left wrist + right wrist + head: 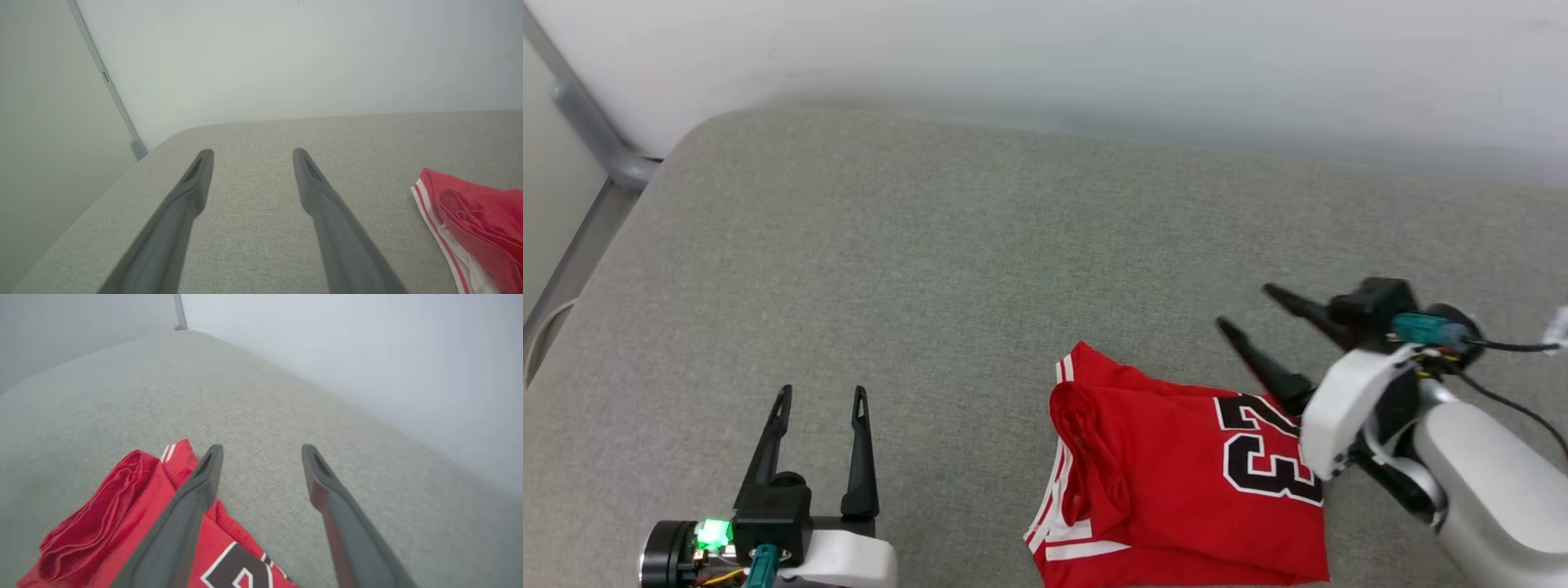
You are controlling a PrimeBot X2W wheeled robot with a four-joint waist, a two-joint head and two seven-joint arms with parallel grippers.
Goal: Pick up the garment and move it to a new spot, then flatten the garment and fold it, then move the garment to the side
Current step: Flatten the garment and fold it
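- One red jersey-style T-shirt (1176, 482) with red-and-white striped trim and a black, white-outlined "23" lies folded in a compact bundle on the pale grey woven fabric surface (931, 269). It sits at the near edge, right of centre in the head view.
- Loose red layers bunch into a ridge along the garment's left side, and striped trim shows at its left edge and far corner.
- The right gripper (1245, 305), with two long dark fingers, is at the garment's far right corner and points away and leftward. Its jaws are spread wide with nothing between them.
- In the right wrist view, one finger of that gripper (262, 449) crosses the red cloth (122, 522) and the other lies over bare fabric. Whether a finger touches the cloth cannot be told.
- The left gripper (822, 394) is well apart from the garment, at the lower left over bare surface. Its fingers are parallel, fully spread and empty.
- In the left wrist view, that gripper (252, 152) points toward the far edge, with the garment's striped side (470, 216) off to its right.
- A plain white wall (1094, 49) stands behind the surface, and a grey metal bar (596, 139) runs past its far left corner.
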